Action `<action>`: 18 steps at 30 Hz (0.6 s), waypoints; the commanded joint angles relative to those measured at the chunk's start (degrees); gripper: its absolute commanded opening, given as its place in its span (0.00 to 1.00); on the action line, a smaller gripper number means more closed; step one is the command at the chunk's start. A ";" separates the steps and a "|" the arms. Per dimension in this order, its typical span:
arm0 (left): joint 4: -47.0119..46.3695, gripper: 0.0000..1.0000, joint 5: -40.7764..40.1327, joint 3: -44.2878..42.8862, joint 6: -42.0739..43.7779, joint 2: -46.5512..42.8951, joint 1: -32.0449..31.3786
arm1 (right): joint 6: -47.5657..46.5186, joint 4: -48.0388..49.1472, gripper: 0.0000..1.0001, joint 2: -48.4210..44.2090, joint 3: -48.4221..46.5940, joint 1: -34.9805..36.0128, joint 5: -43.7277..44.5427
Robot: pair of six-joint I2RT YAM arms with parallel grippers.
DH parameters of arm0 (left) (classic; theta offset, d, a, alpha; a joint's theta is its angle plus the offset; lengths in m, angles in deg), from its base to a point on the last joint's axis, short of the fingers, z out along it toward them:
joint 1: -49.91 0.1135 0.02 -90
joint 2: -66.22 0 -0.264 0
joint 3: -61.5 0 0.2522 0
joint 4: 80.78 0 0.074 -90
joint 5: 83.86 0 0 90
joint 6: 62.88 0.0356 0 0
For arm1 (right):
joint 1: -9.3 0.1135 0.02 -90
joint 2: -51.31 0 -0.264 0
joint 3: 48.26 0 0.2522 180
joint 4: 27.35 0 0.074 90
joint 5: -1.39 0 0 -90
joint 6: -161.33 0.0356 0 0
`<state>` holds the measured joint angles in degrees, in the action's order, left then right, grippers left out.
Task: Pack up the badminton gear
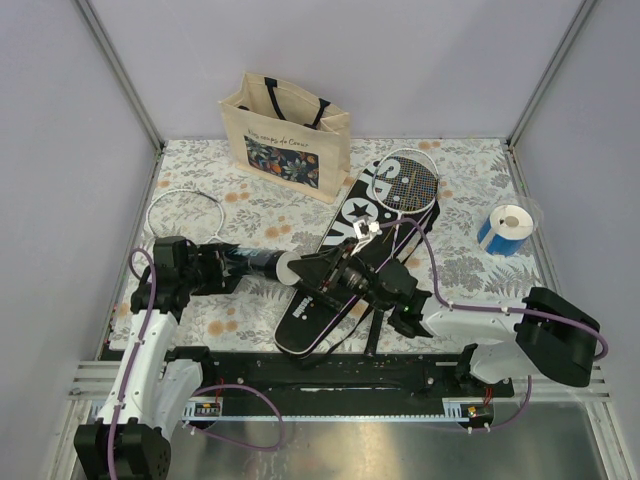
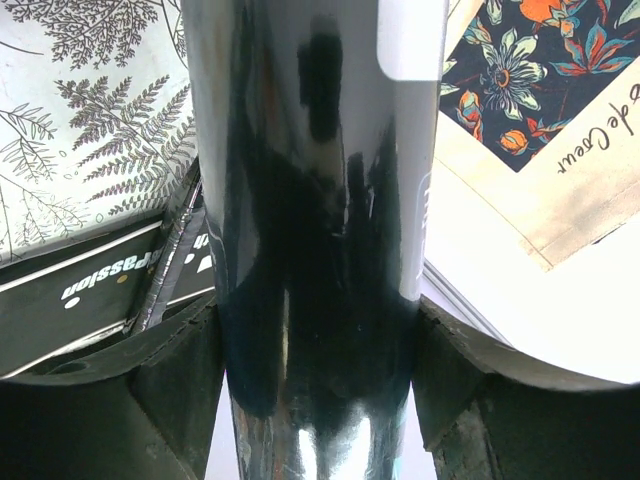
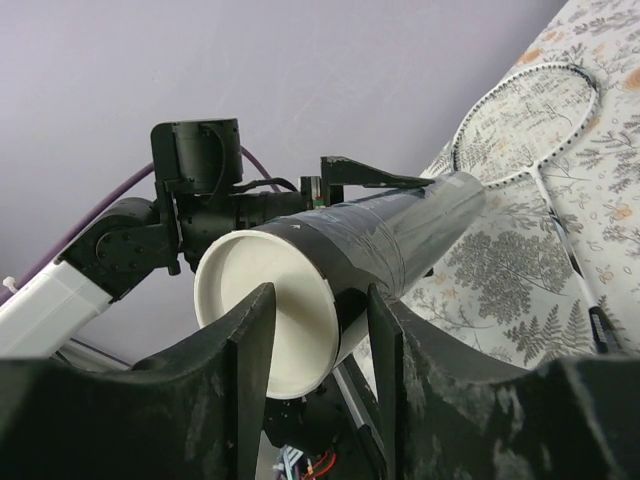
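Note:
My left gripper (image 1: pixel 238 263) (image 2: pixel 318 395) is shut on the long black tube (image 1: pixel 255 264) (image 2: pixel 310 200) and holds it tilted above the table. The tube's white cap (image 1: pixel 289 268) (image 3: pixel 268 310) points at my right gripper (image 1: pixel 308 276) (image 3: pixel 318 345). That gripper is open, its fingers (image 3: pixel 250 350) straddling the cap's rim. The black "SPORT" cover (image 1: pixel 352 232) (image 2: pixel 90 290) lies slantwise mid-table. One racket (image 1: pixel 412 184) rests on the cover's far end. The other racket (image 1: pixel 185 210) (image 3: pixel 525 115) lies at the left.
A beige floral tote bag (image 1: pixel 287 125) (image 2: pixel 530 110) stands at the back centre. A blue-and-white roll (image 1: pixel 510 228) sits at the right. Purple cables run over the cover near my right arm. Walls close off the table on three sides.

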<state>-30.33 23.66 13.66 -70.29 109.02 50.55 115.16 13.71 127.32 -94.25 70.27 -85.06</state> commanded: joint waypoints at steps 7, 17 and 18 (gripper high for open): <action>-3.73 0.08 7.97 -6.43 0.37 -3.17 -2.49 | -4.72 -5.43 0.48 4.50 -2.31 2.93 6.29; 0.67 0.09 7.18 -8.10 5.55 -5.01 -2.58 | -31.33 -16.85 0.83 -15.77 -3.20 2.93 4.80; 0.75 0.09 7.61 -8.19 6.43 -4.93 -2.49 | -34.05 -17.73 0.87 -18.59 -2.41 2.84 4.71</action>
<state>-27.54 24.49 9.02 -68.06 105.35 48.78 97.48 4.32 117.40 -95.80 72.96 -82.06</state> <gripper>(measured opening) 0.685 0.805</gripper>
